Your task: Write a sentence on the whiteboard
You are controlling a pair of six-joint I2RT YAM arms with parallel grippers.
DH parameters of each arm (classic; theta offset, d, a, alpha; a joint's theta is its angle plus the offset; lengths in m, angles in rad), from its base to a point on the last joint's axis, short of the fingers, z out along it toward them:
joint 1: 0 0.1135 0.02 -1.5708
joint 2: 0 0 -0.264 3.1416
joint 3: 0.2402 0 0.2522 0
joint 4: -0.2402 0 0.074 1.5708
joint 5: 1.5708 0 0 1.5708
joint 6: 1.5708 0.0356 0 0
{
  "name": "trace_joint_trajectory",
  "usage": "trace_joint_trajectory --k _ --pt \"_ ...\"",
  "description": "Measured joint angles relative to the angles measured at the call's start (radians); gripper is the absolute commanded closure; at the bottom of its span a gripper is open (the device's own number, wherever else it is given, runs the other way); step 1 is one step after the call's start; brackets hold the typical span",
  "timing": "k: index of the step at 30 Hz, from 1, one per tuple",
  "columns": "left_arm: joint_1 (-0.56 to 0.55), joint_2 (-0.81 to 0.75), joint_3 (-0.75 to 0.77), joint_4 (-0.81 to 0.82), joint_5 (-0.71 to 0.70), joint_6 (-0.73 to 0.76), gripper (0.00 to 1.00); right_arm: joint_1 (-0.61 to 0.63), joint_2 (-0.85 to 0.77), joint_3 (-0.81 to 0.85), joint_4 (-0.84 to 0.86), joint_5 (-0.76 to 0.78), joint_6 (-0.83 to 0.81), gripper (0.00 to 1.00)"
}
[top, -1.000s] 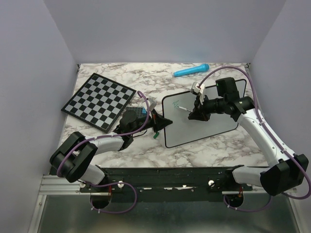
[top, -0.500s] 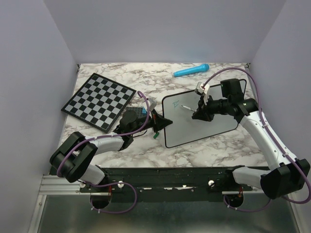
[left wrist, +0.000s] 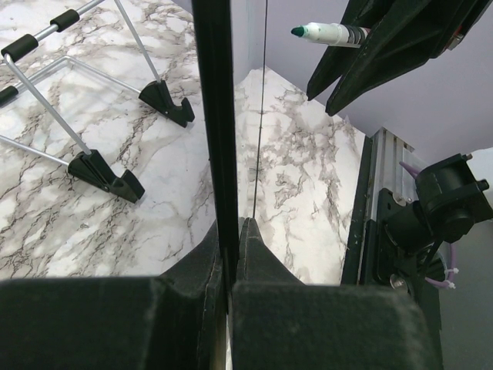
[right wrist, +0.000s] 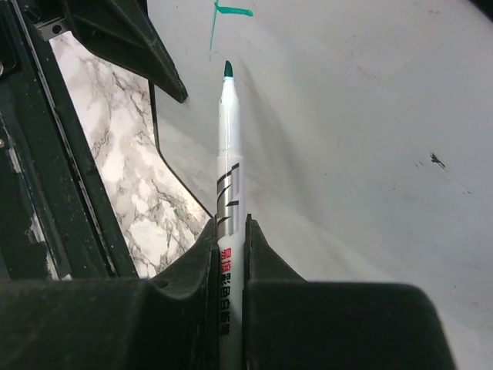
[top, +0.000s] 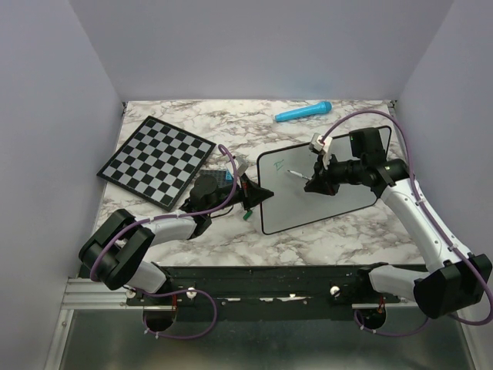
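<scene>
Marker (right wrist: pixel 228 154) tip has lifted off the whiteboard (top: pixel 308 212), only one green letter (right wrist: pixel 222 14) begun. My right gripper (right wrist: pixel 229 247) clenches it; my left gripper (left wrist: pixel 231 239) pinches the board's edge.

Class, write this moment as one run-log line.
left tool: shut on whiteboard edge | right tool: shut on marker | tip: just off whiteboard | sentence: first green strokes only

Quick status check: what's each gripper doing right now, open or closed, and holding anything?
The left gripper is closed, clamped on the whiteboard at its frame edge.
The right gripper is closed, holding the green-tipped marker.
</scene>
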Motion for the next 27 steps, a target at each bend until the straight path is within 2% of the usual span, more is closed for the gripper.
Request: trace_joint_trajectory --k 27 --pt "-0.002 0.0 0.0 0.0 0.0 0.006 1.0 -0.013 -0.008 -0.025 0.048 0.002 0.023 0.99"
